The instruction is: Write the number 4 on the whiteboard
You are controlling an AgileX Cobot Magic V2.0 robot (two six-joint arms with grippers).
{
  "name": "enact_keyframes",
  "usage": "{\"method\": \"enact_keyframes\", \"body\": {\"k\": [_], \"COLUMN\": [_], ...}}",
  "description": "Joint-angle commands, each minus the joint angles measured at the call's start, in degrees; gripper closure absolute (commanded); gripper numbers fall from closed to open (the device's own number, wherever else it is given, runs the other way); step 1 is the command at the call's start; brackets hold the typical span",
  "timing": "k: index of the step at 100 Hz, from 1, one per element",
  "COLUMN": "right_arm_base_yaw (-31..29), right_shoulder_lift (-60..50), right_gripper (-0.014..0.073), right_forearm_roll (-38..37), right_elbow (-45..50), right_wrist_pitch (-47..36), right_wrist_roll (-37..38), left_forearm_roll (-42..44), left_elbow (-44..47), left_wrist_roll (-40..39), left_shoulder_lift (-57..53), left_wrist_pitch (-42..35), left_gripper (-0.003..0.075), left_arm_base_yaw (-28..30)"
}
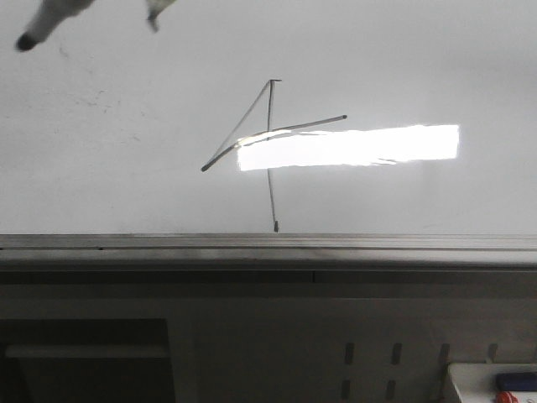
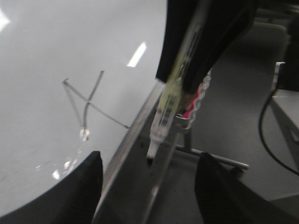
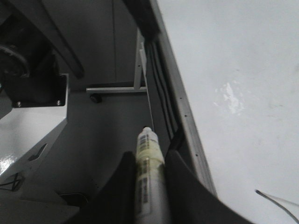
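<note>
- Two arms to log. Your right gripper [image 3: 148, 175] is clamped on a marker [image 3: 149, 172], dark fingers [image 3: 180, 182] pressed to both sides of its pale yellowish barrel, the end of the marker pointing out past the whiteboard's edge over grey floor.
- Your left gripper [image 2: 147, 184] stands wide apart with nothing between its rounded dark fingers [image 2: 81, 186].
- In your left wrist view a blurred marker-like barrel [image 2: 170, 93] runs down from the black arm body above; what holds it you cannot tell.
- Front view: a dark-tipped marker end [image 1: 46, 23] enters at the top left corner, clear of the strokes.
- The number 4 [image 1: 270, 143] sits mid-board: thin dark-grey lines, slanted diagonal, tilted crossbar, long stem ending just above the rail.
- The whiteboard [image 1: 117, 168] is glossy white, faintly smudged, with a bright rectangular glare [image 1: 361, 145] across the crossbar and a grey metal rail [image 1: 268, 243] along its near edge.
</note>
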Motion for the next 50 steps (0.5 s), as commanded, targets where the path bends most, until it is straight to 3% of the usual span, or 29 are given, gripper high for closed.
{"method": "enact_keyframes", "body": {"k": [1, 31, 50], "right_arm_base_yaw": [2.65, 7.25, 8.01], "right_shoulder_lift": [-0.17, -0.05, -0.05], "right_gripper": [0.0659, 0.0659, 0.0659], "right_forearm_roll": [0.79, 0.69, 0.94], "right_elbow": [-2.05, -2.05, -2.05], "right_wrist_pitch": [-4.31, -6.08, -6.00], "right_wrist_roll": [-1.58, -1.58, -1.58], "left_forearm_roll": [-6.64, -6.97, -7.01], "left_elbow": [-2.83, -3.33, -3.33], "left_wrist_roll": [3.37, 4.20, 4.20], "left_shoulder_lift": [3.02, 9.49, 10.20], "left_wrist_pitch": [1.11, 2.12, 2.02], "left_gripper": [0.0344, 0.0417, 0.0522], "left_arm_base_yaw": [-2.36, -7.45, -7.56]}}
